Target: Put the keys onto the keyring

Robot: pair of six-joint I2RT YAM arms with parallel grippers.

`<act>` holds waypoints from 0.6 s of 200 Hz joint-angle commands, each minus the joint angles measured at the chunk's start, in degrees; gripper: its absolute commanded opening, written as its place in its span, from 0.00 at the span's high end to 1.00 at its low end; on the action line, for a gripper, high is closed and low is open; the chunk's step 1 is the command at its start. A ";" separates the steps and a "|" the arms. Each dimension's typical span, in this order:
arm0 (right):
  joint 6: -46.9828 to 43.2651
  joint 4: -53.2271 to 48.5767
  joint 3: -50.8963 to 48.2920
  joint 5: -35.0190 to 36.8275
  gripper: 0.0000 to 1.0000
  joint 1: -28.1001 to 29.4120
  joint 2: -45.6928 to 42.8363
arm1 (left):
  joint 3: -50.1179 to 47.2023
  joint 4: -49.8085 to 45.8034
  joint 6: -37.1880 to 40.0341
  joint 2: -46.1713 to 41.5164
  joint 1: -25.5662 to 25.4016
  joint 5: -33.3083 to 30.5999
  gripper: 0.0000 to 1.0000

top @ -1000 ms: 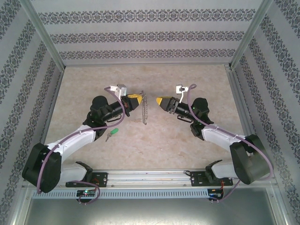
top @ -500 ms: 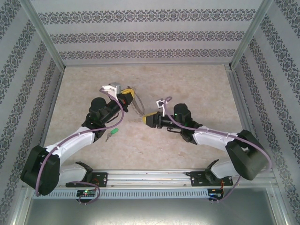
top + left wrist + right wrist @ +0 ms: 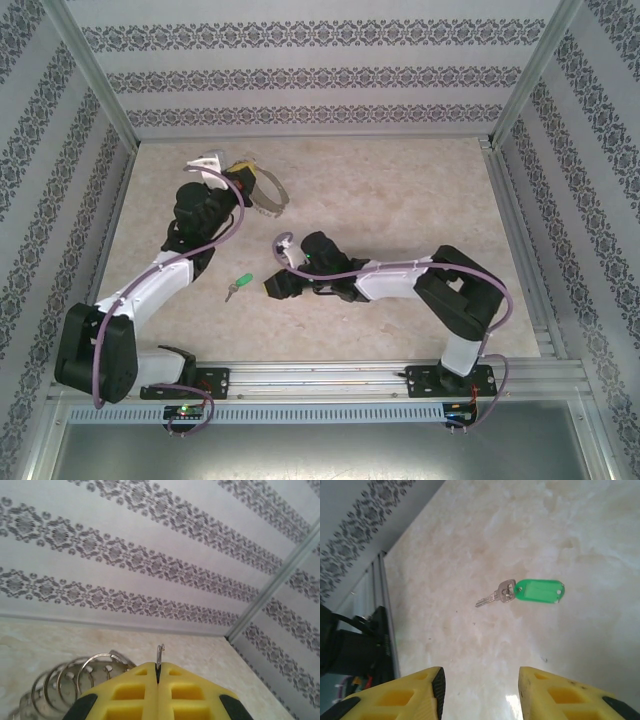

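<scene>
The key has a bright green plastic tag and a short silvery blade, and lies flat on the table near the left arm. In the right wrist view the key rests a short way ahead of my open right gripper, which holds nothing. From above, that right gripper hovers low just right of the key. My left gripper is at the back left, shut on the keyring. A thin loop of the keyring pokes up between the closed yellow fingers of the left gripper, with small rings fringing it to the left.
The marble-patterned table is boxed in by patterned walls with metal posts at the corners. A metal rail runs along the near edge by the arm bases. The left arm's base stands nearer than the key.
The right arm swung down and left across the table, ending low beside the key. The left arm carried the keyring toward the back left.
</scene>
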 commanded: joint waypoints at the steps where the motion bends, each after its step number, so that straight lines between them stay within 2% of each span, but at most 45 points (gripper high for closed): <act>1: -9.44 -9.75 7.03 4.58 0.57 2.07 2.94 | 2.80 -0.62 -4.30 1.37 3.83 3.12 1.00; 57: -25.33 -24.18 21.72 9.28 0.55 5.47 11.64 | 4.14 1.85 -9.31 4.32 10.62 7.12 1.00; 120: -34.76 -32.00 32.55 16.35 0.62 8.85 20.15 | 5.30 1.63 -11.49 5.00 13.39 9.00 1.00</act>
